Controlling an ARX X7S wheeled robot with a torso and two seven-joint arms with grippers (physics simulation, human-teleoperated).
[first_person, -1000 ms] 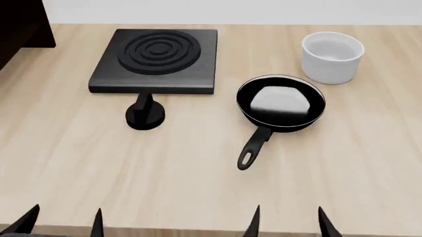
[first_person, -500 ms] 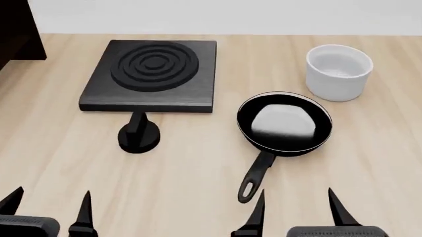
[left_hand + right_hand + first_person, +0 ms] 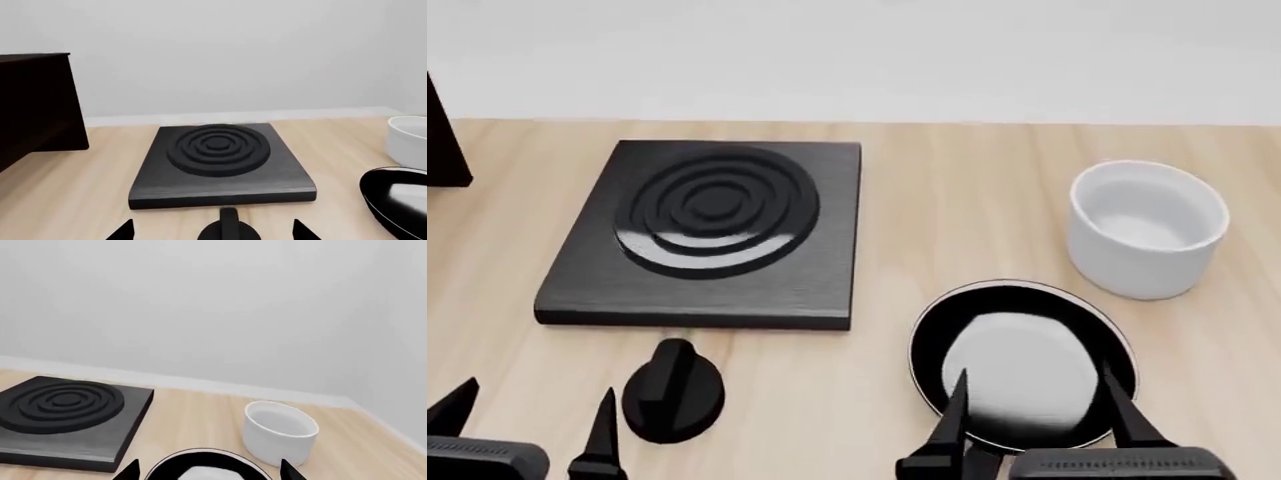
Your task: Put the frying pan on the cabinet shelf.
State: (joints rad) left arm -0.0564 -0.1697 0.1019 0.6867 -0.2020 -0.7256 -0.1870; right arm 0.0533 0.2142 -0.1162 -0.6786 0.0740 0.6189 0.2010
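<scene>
The frying pan (image 3: 1021,365) is round and black with a thin silver rim and a pale glossy inside. It lies on the wooden counter (image 3: 961,200) at the front right; its handle is hidden behind my right gripper. My right gripper (image 3: 1034,405) is open, its two black fingertips standing over the pan's near edge. The pan shows in the right wrist view (image 3: 203,467) between the tips, and in the left wrist view (image 3: 400,197). My left gripper (image 3: 527,425) is open and empty at the front left, near the round black knob (image 3: 671,390).
A square black burner plate (image 3: 707,230) with concentric rings lies at the left middle. A white bowl (image 3: 1148,228) stands behind the pan at the right. A dark cabinet (image 3: 33,105) stands at the far left. A pale wall backs the counter.
The view has moved forward and down: pan, burner and bowl now sit lower and closer. The pan's handle has gone out of sight behind my right gripper, whose tips now overlap the pan.
</scene>
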